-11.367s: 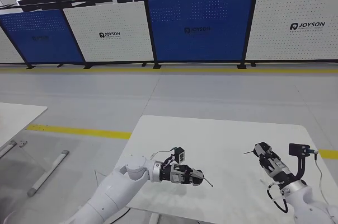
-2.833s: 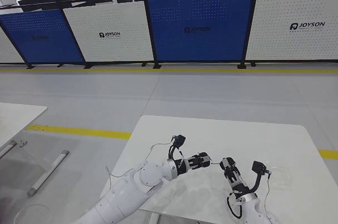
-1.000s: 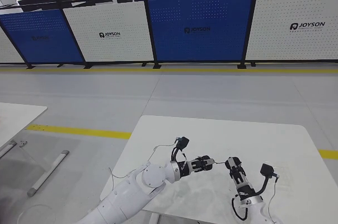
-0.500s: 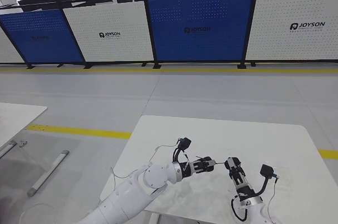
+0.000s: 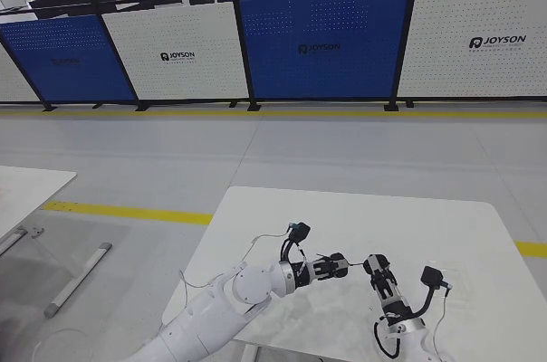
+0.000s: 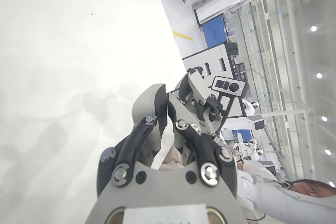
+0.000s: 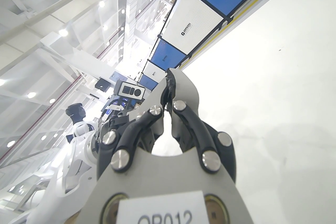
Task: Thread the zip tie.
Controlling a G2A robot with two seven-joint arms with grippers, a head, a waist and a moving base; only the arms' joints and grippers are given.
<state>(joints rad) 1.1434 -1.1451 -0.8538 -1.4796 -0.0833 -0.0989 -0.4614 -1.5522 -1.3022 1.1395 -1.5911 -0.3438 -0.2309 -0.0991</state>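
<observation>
Top view: a white desk point(image 5: 436, 226) is seen from above. Two pincers are held over it well in from its near edge, about midway between its left and right edges. The left pincer point(image 5: 337, 265) is pointed right and the right pincer point(image 5: 372, 263) toward the far edge and a little left, their tips just apart. A thin black zip tie point(image 5: 354, 263) is stretched across the small gap between them, above the desk top. Its long axis is laid roughly parallel to the near edge, running straight from one pincer to the other.

In the left wrist view, the left pincer's fingers point(image 6: 147, 101) are shown pressed together. The dark strip is pinched between them and carried out past the tips toward the right pincer. In the right wrist view, the right pincer is shown pressed together as well. A dark sliver is caught between its fingers and is judged to be the other part of the tie, though this cannot be told for certain.

The tie's head and its slot are too small to be made out. The coming move is judged to depend on this end-to-end line: the tail must be kept on the same axis as the slot, and only a short closing of the gap is needed. Neither pincer is nearer, since the tie is reached by both.
</observation>
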